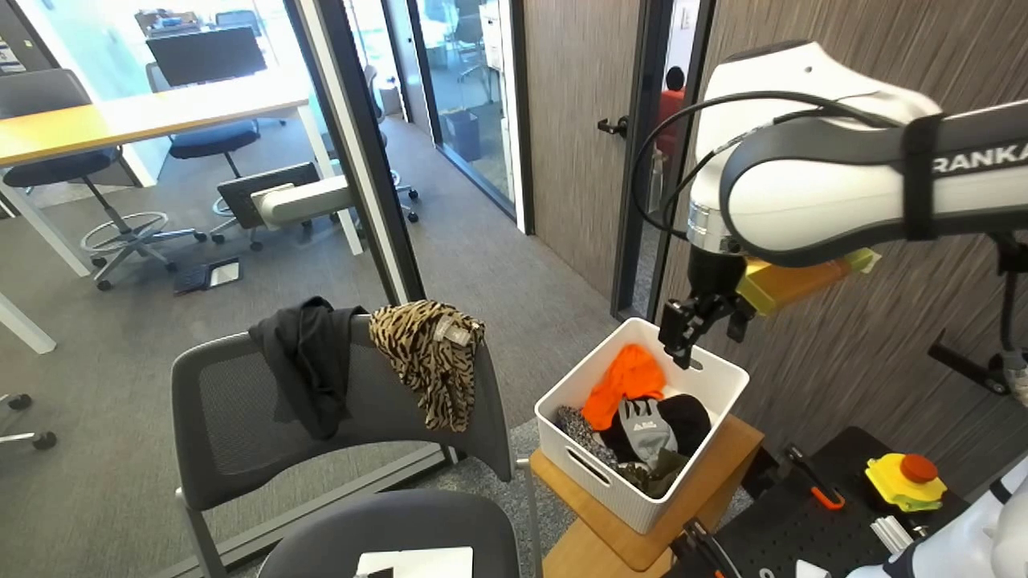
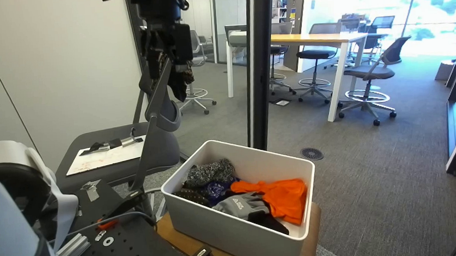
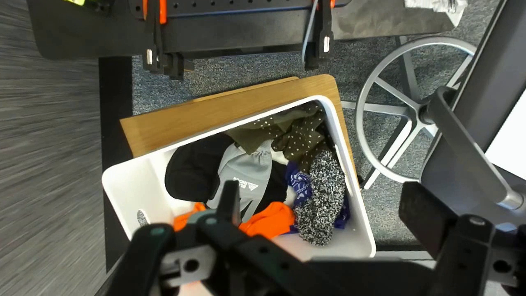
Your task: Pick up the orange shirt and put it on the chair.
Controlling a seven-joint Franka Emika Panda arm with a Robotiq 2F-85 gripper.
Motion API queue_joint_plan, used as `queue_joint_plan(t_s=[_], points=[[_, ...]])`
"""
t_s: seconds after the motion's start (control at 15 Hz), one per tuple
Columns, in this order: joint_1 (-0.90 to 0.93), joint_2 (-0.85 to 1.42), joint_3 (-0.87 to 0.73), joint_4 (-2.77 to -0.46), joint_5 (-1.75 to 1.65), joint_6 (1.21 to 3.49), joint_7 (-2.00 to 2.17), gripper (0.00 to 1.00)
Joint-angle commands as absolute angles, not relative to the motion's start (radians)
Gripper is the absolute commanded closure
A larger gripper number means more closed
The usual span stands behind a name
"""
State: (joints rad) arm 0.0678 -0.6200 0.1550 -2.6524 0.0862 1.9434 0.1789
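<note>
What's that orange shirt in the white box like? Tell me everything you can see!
The orange shirt is bright, plain orange and looks like soft cloth. It lies crumpled and wrinkled inside the white box, bunched near one side, with a narrower part stretching toward the middle. Its folds make its full shape hard to tell. The gray glove seems to touch it. The open gripper isn't holding it, but hides part of it in the wrist view.

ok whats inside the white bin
Visible in the white bin: orange cloth, gray glove, black fabric, speckled fabric, purple patterned cloth, dotted olive cloth. Whatever lies beneath them is hidden.
</note>
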Motion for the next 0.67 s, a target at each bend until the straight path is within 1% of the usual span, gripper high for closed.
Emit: queue_joint_plan(t_s=[0.0, 0.27, 0.6], points=[[0.055, -0.440, 0.121, -2.608, 0.069, 2.071, 0.131, 0.00], [0.039, -0.270, 0.077, -2.584, 0.116, 2.238, 0.158, 0.00], [0.037, -0.043, 0.016, -2.501, 0.334, 2.350, 0.174, 0.00]])
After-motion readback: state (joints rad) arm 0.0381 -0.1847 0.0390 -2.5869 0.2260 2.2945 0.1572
